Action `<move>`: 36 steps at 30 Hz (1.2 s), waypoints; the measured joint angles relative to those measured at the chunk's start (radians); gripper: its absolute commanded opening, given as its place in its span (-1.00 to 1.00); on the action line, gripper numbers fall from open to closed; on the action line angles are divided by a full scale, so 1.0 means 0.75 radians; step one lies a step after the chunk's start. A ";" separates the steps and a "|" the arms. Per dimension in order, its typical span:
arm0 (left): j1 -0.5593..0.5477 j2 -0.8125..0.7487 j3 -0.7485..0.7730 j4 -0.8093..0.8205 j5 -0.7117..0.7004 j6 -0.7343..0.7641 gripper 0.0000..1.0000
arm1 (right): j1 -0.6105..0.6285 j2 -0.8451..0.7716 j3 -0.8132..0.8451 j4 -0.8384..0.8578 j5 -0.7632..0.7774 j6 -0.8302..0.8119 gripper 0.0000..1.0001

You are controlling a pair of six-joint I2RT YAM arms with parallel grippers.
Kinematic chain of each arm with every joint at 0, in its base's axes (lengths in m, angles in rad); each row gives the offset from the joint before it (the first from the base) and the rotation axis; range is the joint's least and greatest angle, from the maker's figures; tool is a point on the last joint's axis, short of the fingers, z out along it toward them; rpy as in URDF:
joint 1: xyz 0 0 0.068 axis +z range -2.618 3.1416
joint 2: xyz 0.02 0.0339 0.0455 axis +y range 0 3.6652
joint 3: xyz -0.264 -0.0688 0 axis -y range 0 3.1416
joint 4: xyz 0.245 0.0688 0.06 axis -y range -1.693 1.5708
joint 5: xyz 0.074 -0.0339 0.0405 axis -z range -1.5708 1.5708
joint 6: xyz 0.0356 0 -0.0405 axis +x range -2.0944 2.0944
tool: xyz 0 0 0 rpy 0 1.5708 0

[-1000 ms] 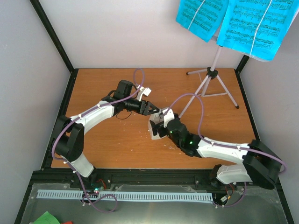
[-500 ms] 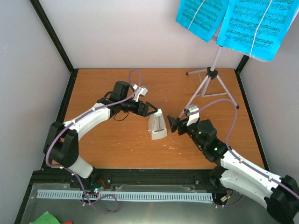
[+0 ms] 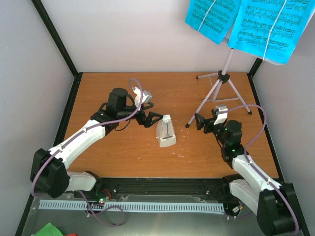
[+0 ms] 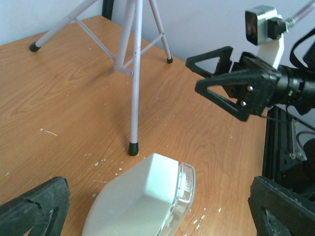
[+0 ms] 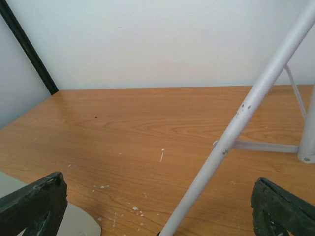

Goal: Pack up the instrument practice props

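Top external view: an orange wooden bench [image 3: 123,152] carries everything. At its far right corner stands the pale lilac music stand [image 3: 219,86], upright on its three splayed legs, with the cyan sheet-music pages [image 3: 266,27] spread across its tray at the top. The left arm [image 3: 88,132] reaches in from the near left and the right arm [image 3: 246,162] from the near right, their jaws pointing at each other across the middle of the bench. Both pairs of jaws stand wide and hold nothing. Between them the small white metronome [image 3: 166,132] stands upright on the bench, just beside the left jaws and farther from the right ones. The left wrist view shows the metronome [image 4: 142,196] low between its own fingers, neither of them touching it.
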 measured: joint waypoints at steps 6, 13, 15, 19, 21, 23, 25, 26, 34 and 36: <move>-0.023 0.061 -0.030 0.043 0.016 0.088 0.99 | -0.027 0.051 -0.162 0.277 -0.096 0.065 1.00; -0.107 0.157 -0.019 0.063 0.038 0.156 0.99 | -0.027 -0.079 -0.191 0.356 -0.078 0.077 1.00; -0.155 0.179 -0.017 0.063 0.024 0.183 0.99 | -0.027 -0.084 -0.192 0.365 -0.073 0.077 1.00; -0.246 0.242 0.012 0.064 -0.066 0.244 0.98 | -0.027 -0.080 -0.199 0.373 -0.071 0.077 1.00; -0.266 0.257 0.012 0.063 -0.107 0.266 0.93 | -0.028 -0.072 -0.202 0.375 -0.072 0.077 1.00; -0.272 0.260 0.012 0.062 -0.136 0.277 0.82 | -0.027 -0.067 -0.204 0.375 -0.072 0.077 1.00; -0.273 0.258 0.012 0.067 -0.156 0.289 0.66 | -0.027 -0.067 -0.208 0.377 -0.072 0.077 1.00; -0.273 0.258 0.012 0.068 -0.163 0.295 0.59 | -0.027 -0.067 -0.209 0.376 -0.072 0.077 1.00; -0.275 0.258 0.009 0.087 -0.201 0.322 0.30 | -0.028 -0.058 -0.209 0.378 -0.072 0.077 1.00; -0.275 0.258 0.007 0.091 -0.207 0.325 0.26 | -0.027 -0.054 -0.209 0.378 -0.072 0.077 1.00</move>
